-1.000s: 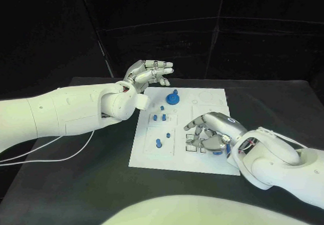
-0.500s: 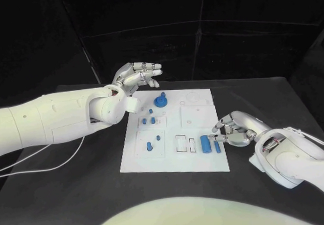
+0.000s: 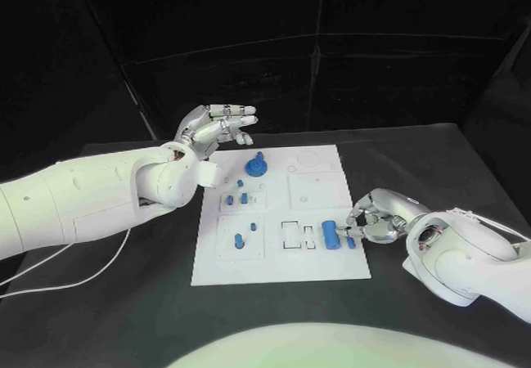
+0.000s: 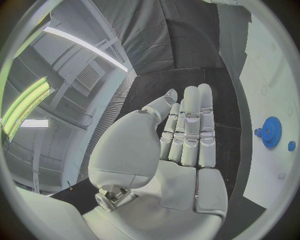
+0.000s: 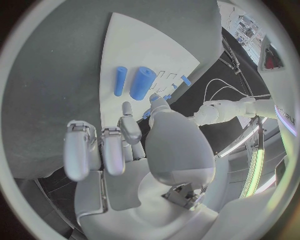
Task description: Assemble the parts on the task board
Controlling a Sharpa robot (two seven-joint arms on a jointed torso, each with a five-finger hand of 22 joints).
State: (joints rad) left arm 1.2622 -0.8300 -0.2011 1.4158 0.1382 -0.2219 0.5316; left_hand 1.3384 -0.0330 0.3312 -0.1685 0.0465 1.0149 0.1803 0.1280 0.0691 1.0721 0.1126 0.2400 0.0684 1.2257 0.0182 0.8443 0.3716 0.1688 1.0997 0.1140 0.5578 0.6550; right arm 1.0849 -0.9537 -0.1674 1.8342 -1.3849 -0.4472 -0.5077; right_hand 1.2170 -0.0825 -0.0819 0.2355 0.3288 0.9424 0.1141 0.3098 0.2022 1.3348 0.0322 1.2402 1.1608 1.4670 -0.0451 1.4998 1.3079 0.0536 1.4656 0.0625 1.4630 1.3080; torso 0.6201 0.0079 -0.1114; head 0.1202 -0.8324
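Observation:
The white task board (image 3: 281, 261) lies mid-table. On its near right part lie a thick blue cylinder (image 3: 331, 233) and a thin blue bar (image 3: 350, 241), side by side. My right hand (image 3: 378, 216) hovers over the board's right edge beside them, fingers loosely bent and holding nothing. The right wrist view shows that hand (image 5: 125, 145) with the cylinder (image 5: 142, 83) and bar (image 5: 120, 81) just beyond its fingertips. My left hand (image 3: 217, 125) is raised past the board's far left corner, fingers straight and empty. A blue gear (image 3: 256, 165) stands at the board's far end; the left wrist view shows the gear (image 4: 270, 131) beside the left hand (image 4: 187, 135).
Small blue pegs (image 3: 237, 198) stand in the board's left column, with two more (image 3: 246, 234) nearer me. Empty rectangular slots (image 3: 299, 234) sit left of the cylinder. A white cable (image 3: 57, 279) trails over the table's left side.
The head camera has shifted. My right hand has drawn back from over the board's slots to its right edge, uncovering the cylinder and bar. The left hand stays raised.

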